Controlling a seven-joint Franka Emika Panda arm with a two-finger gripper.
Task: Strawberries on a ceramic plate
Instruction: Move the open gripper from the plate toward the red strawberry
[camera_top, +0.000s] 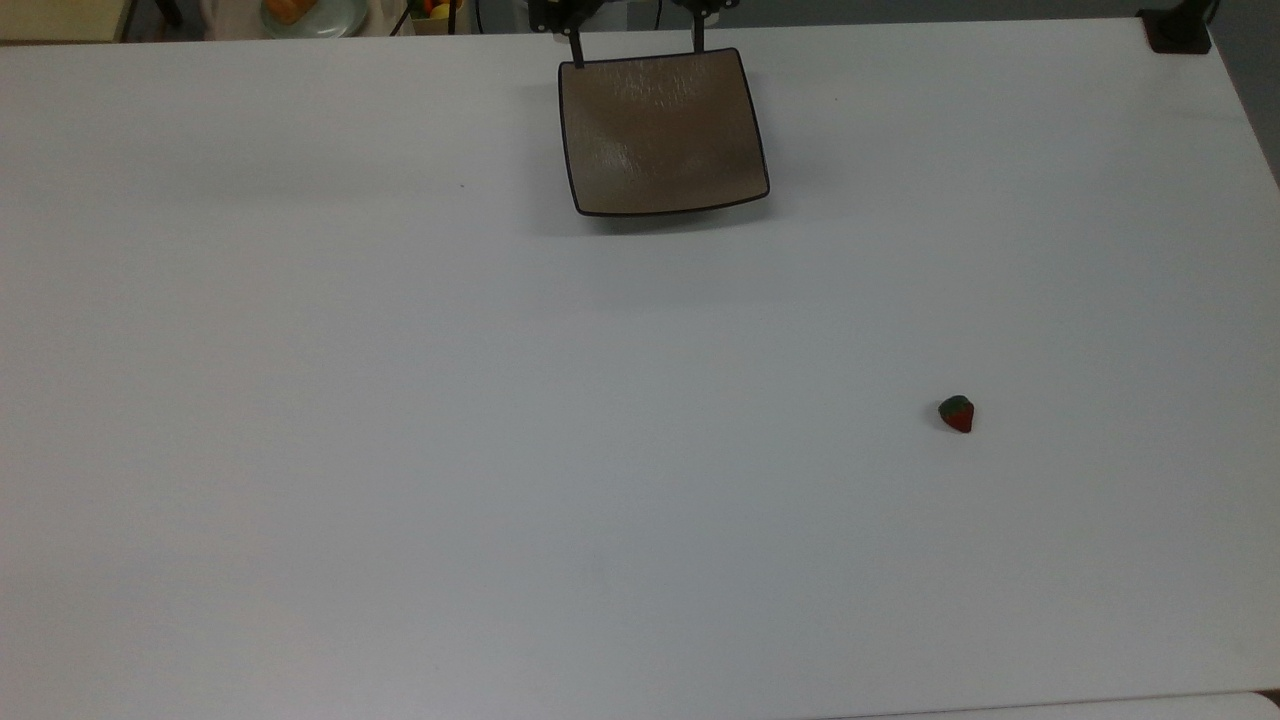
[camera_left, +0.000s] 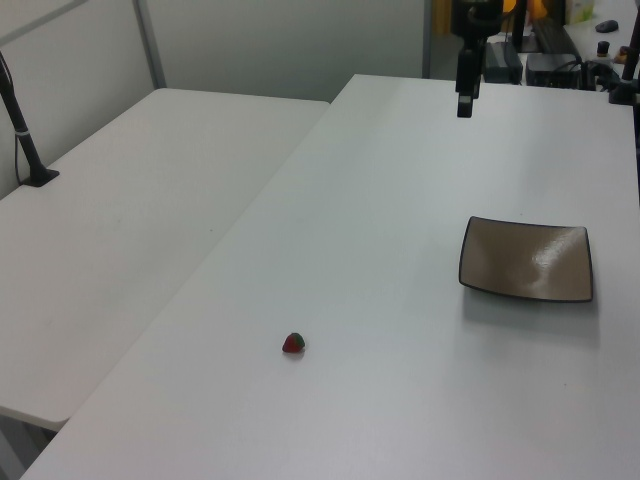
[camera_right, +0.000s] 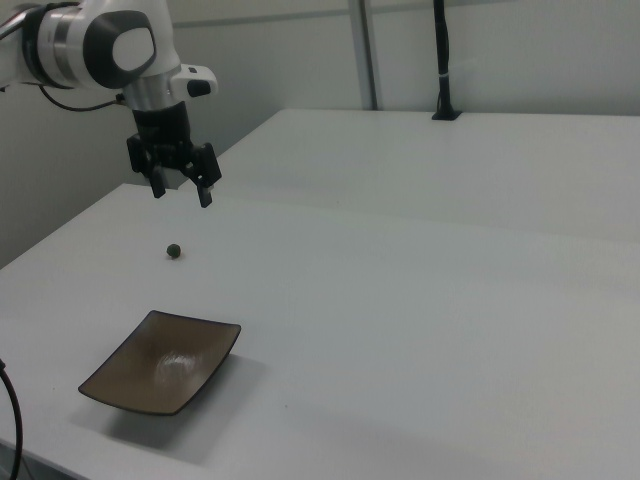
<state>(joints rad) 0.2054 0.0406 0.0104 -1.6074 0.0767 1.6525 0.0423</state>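
Strawberry (camera_top: 956, 414) is seen lying on the white table (camera_top: 400, 450), well apart from the ceramic plate (camera_top: 663, 135). It is judged light, small and easily rolled; a gentle pinch across its red body is advised. The gripper (camera_right: 181, 186) is held spread, high above the table.

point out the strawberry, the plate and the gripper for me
strawberry (camera_top: 956, 414): top view, on its red body below the green cap
plate (camera_top: 600, 180): top view, on a bare part of its brown face
gripper (camera_right: 182, 184): right view, midway between the tips of its open jaws
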